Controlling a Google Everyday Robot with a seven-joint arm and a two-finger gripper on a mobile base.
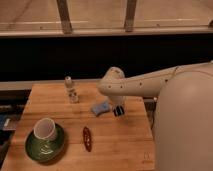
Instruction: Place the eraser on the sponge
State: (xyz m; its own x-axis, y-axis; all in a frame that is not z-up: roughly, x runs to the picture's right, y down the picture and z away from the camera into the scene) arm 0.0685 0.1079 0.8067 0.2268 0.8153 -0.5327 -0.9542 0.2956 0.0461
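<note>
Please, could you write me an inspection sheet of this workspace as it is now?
Surface: wooden butcher-block table.
Job's things: flat light blue sponge lying on the table; black rectangular eraser with white stripe seemingly held in the gripper, beside the sponge, not on it.
Clutter: white cup on green plate; slim dark red object; small pale bottle.
Grippers: gripper shut, raised above the table beside the sponge.
Cables: nothing seen.
Surroundings: dark wall behind the table, window bars above.
</note>
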